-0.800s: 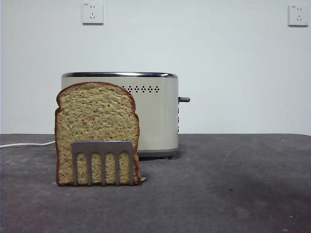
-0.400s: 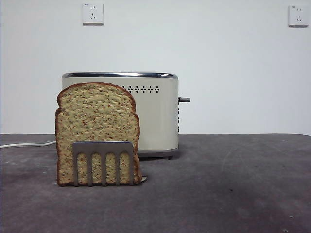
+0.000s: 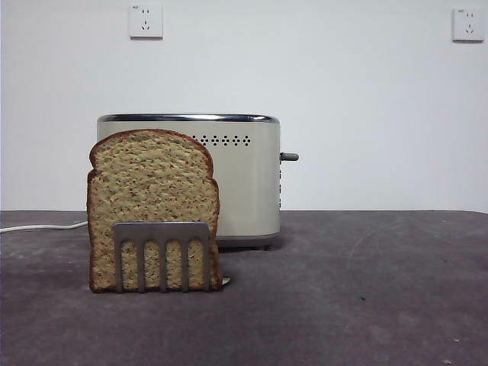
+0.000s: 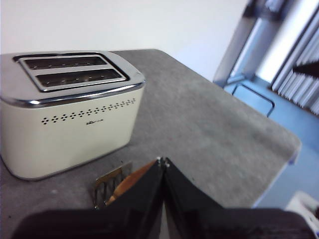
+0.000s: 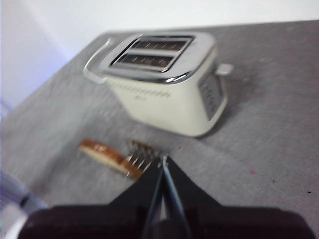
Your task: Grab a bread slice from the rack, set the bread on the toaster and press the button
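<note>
Nothing among the things on the table has shifted since the earlier front pictures: bread, rack and toaster stand just as they did, and no arm shows in the front view.

At the far left of the front view a thin white cord (image 3: 42, 226) runs along the dark grey table (image 3: 366, 290) toward the toaster. Next comes the large brown wholegrain slice of bread (image 3: 151, 194), upright with its domed top up, its speckled face toward the camera. It stands in the small silver metal toast rack (image 3: 162, 244), whose comb-like prongs cross the lower part of the slice. Behind the two, farther back, stands the boxy cream-beige two-slot toaster (image 3: 244, 183) with its chrome top rim and row of small dark holes; the slice covers its left part. A small dark lever (image 3: 288, 156) sticks out from its right side. Both slots are seen in the wrist views, with no bread in them.

On the white wall above are two white sockets (image 3: 145, 20), one at each side.

The left gripper (image 4: 163, 160) hangs above the table near the rack, its black jaws pressed together on nothing. The right gripper (image 5: 163, 159) is likewise high above the rack, jaws closed and empty.
</note>
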Available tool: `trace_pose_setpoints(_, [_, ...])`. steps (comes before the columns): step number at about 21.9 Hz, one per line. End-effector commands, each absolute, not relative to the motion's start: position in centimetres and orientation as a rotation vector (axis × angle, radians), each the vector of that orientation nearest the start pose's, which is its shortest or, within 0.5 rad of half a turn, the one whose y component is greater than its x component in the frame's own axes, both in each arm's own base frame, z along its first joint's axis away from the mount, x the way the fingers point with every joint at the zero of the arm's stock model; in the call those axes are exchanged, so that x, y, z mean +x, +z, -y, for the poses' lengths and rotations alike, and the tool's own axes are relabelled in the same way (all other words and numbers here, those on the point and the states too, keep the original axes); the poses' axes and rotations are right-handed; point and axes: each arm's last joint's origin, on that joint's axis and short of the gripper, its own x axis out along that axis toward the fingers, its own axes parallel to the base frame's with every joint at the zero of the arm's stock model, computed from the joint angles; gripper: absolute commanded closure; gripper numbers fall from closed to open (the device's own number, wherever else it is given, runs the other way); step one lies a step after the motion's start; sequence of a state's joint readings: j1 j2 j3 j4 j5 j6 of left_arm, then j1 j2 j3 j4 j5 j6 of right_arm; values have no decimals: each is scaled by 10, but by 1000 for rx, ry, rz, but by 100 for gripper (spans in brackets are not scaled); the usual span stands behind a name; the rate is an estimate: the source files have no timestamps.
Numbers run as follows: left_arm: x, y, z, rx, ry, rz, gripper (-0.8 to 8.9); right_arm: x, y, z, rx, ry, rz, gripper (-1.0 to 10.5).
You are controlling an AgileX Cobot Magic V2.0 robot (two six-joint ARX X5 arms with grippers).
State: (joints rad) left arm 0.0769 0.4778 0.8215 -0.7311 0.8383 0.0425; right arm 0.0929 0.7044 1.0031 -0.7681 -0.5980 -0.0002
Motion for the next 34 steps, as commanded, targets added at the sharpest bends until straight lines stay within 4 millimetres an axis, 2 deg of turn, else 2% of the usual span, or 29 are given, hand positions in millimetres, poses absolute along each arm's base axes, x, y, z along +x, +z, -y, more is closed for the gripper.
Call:
trace_pose_setpoints(1, [76,338,17,-38,-806,-351,822,118,377,-28,-7,722,-503,959])
trace_pose_setpoints(4, [73,342,18,1,-832,-387,822,124,382,-29,-22,736,-572,959])
trace_pose_setpoints(12, [76,344,21,32,-866,-410,798,128,381,-30,-21,747,-591,959])
trace_pose_setpoints(13, [77,344,21,35,-860,-417,734,128,381,-30,-21,746,-591,959])
trace_pose_setpoints(14, [78,344,21,40,-848,-423,617,128,381,-30,-21,746,-591,959])
trace_pose_setpoints(16, [82,343,22,59,-829,-437,247,128,380,-30,-20,746,-591,959])
trace_pose_setpoints(17, [84,344,23,67,-836,-435,214,128,381,-30,-21,746,-590,959])
trace_pose_setpoints(22, [101,363,36,185,-895,-450,216,128,380,-30,-20,747,-592,959])
trace_pose_setpoints(27, [137,374,69,390,-983,-545,216,128,380,-30,-20,747,-596,959])
trace_pose_setpoints(30, [158,370,93,561,-1005,-579,216,128,380,-30,-19,748,-596,959])
trace_pose_setpoints(34, [182,348,121,793,-1013,-644,216,128,380,-30,-23,749,-594,959])
